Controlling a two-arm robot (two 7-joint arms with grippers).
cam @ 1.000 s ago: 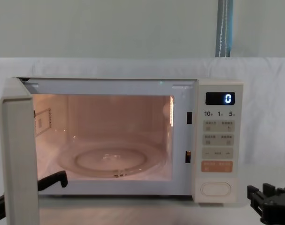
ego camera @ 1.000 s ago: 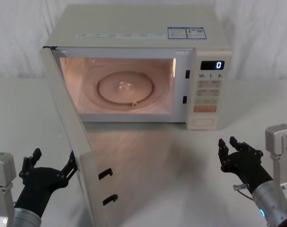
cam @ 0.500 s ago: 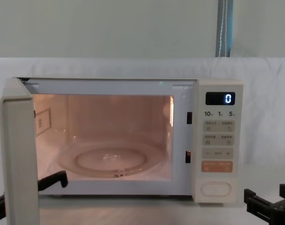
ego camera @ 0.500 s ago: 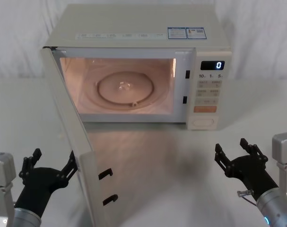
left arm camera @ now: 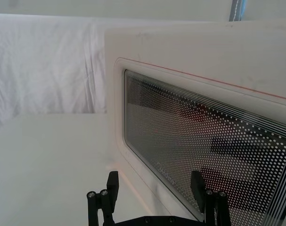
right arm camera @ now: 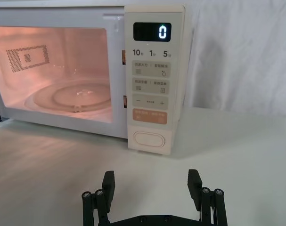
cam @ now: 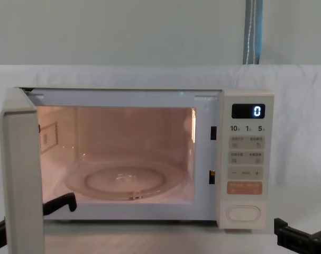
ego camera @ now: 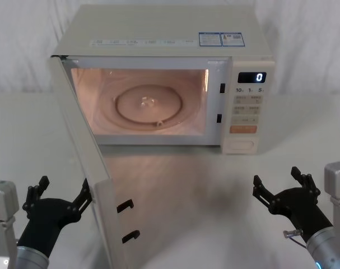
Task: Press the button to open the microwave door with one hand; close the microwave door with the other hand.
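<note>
The microwave door [ego camera: 83, 168] is swung open (light on inside), so only shutting remains: left gripper [ego camera: 57, 199], fingers spread, waits at the door's 9 o'clock side, right gripper [ego camera: 282, 188] spread too.

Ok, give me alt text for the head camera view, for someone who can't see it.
A cream-white microwave sits on a white table with its door swung wide open toward the camera and its lit interior showing a glass turntable. The left gripper, open, sits beside the door's outer face; the right gripper, open, hovers in front of the control panel.
</note>
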